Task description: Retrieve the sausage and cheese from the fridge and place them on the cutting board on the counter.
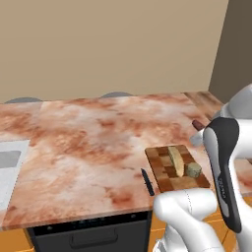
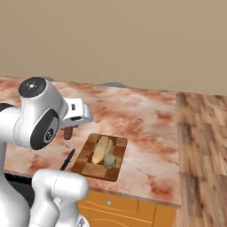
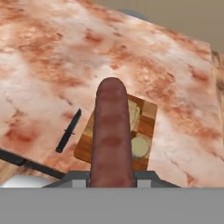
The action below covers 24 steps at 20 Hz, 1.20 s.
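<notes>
The gripper (image 3: 112,177) is closed on the sausage (image 3: 112,135), which in the hand view rises as a long red-brown cylinder from between the fingertips and hides much of the cutting board (image 3: 148,114) below it; the fingertips themselves are barely visible at the bottom edge. In the left base view only the dark red end of the sausage (image 1: 198,125) shows, the rest hidden behind the arm's black-and-white forearm, and the gripper itself is mostly hidden there. In the right base view the sausage (image 2: 68,133) hangs under the hand, in the air over the counter (image 2: 150,115), just to the left of the cutting board (image 2: 116,170). The board lies near the counter's front edge. On it rest a long pale tan loaf of bread and touching its near end a small greyish-green round piece (image 2: 109,162) whose kind is hard to make out. A slim black knife (image 1: 147,181) lies on the counter just left of the board, partly covered by the arm in the right base view.
</notes>
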### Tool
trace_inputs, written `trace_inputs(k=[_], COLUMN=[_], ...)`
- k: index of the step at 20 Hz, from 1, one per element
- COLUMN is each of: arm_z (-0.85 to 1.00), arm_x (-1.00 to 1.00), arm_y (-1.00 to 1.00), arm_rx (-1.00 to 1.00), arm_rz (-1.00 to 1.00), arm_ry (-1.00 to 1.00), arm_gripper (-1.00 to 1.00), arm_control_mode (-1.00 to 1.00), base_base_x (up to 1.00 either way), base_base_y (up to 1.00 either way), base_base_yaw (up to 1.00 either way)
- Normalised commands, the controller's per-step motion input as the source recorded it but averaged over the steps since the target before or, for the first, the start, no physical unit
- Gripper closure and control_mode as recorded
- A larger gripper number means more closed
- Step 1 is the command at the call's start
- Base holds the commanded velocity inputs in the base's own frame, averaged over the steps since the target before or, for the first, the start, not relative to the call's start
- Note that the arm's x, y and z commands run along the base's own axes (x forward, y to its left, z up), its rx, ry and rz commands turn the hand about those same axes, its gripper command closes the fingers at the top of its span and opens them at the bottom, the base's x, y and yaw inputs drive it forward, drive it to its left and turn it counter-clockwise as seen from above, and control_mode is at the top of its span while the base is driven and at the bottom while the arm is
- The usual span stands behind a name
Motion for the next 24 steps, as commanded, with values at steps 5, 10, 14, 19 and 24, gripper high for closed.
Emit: trace_inputs(k=[5, 10, 14, 19, 24], arm_z=[-0.09, -0.42, -0.53, -0.76, -0.78], arm_x=[0.52, 0.44, 0.83, 1.00, 0.95], arm_y=[-0.01, 0.16, 0.19, 0.05, 0.00], arm_rx=[0.00, 0.00, 0.00, 0.00, 0.01], arm_rz=[-0.03, 0.00, -0.01, -0.11, -0.14], arm_ry=[0.01, 0.03, 0.04, 0.04, 0.05], arm_gripper=[1.00, 1.00, 1.00, 1.00, 1.00], arm_control_mode=[-1.00, -1.00, -1.00, -1.00, -1.00], base_base_x=[0.00, 0.00, 0.00, 0.00, 0.00], base_base_y=[0.00, 0.00, 0.00, 0.00, 0.00], base_base_yaw=[0.00, 0.00, 0.00, 0.00, 0.00])
